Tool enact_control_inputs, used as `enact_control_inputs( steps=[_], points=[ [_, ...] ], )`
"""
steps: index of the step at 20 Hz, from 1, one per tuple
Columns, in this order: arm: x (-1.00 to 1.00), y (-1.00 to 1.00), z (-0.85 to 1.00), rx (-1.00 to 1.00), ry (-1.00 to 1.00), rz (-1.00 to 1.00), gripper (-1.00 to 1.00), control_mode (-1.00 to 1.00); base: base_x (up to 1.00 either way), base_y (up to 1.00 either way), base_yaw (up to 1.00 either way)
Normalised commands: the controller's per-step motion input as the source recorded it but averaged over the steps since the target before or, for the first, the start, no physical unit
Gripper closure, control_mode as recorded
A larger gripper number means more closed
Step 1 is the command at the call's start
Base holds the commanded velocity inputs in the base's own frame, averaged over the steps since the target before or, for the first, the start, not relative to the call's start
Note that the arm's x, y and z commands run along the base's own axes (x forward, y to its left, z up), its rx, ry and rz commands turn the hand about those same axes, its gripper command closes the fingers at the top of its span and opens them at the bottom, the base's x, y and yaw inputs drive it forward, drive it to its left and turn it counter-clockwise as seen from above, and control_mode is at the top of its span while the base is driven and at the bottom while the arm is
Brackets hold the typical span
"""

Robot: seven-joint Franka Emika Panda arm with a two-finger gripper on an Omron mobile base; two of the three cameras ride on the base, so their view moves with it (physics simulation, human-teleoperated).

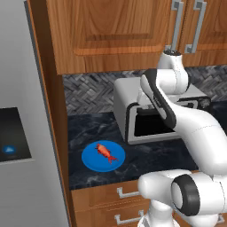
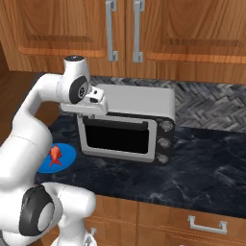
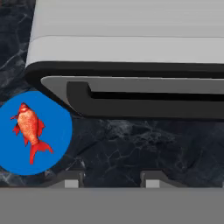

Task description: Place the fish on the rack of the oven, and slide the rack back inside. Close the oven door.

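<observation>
The fish (image 1: pixel 106 153) was seen lying on a blue plate (image 1: pixel 91 160), which rested on the dark marbled desk (image 1: pixel 146 162). From the left base view the plate sat at about eight o'clock from the silver toaster oven (image 1: pixel 128 99), near it but apart. In the right base view the fish (image 2: pixel 55 155) and plate (image 2: pixel 67 154) were partly hidden behind the white arm, at nine o'clock from the toaster oven (image 2: pixel 139 103), whose three round knobs were stacked down its right side beside a dark glass door.

In the hand view the fish (image 3: pixel 29 130) was shown on the plate (image 3: pixel 57 127), head toward twelve o'clock and forked tail toward five. The toaster oven (image 3: pixel 131 48) stretched across the upper half there, its dark handle recess facing the camera, with marbled desk (image 3: pixel 122 148) between it and the fingertips (image 3: pixel 72 180).

The pincer (image 3: pixel 111 181) was held above the desk in front of the toaster oven, at about three o'clock from the plate and clear of it. Its tips were spread well apart, released, with nothing between them. The hand itself was seen raised near the toaster oven's upper left corner in the right base view.

Wooden cabinets (image 2: pixel 72 29) with silver handles hung above, and a herringbone grey backsplash (image 2: pixel 206 108) ran behind the desk. Drawers (image 1: pixel 106 201) were seen below its edge.
</observation>
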Motion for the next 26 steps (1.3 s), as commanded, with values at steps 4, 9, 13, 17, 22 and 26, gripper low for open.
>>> enact_control_inputs(
  steps=[4,9,13,17,22,26],
  points=[
    [-0.46,0.36,-0.31,-0.01,-0.02,0.03,-1.00,-1.00,0.00,0.00,0.00],
    [-0.38,0.63,-0.36,0.00,-0.04,0.05,-1.00,-1.00,0.00,0.00,0.00],
    [0.00,0.68,-0.21,0.00,0.00,0.09,-1.00,-1.00,0.00,0.00,0.00],
    [0.00,0.77,-0.39,0.00,0.00,0.15,-1.00,-1.00,0.00,0.00,0.00],
    [0.11,0.65,-0.39,0.00,0.01,0.13,-1.00,-1.00,0.00,0.00,0.00],
    [0.28,0.39,-0.43,0.00,0.00,0.11,-1.00,-1.00,0.00,0.00,0.00]
  ],
)
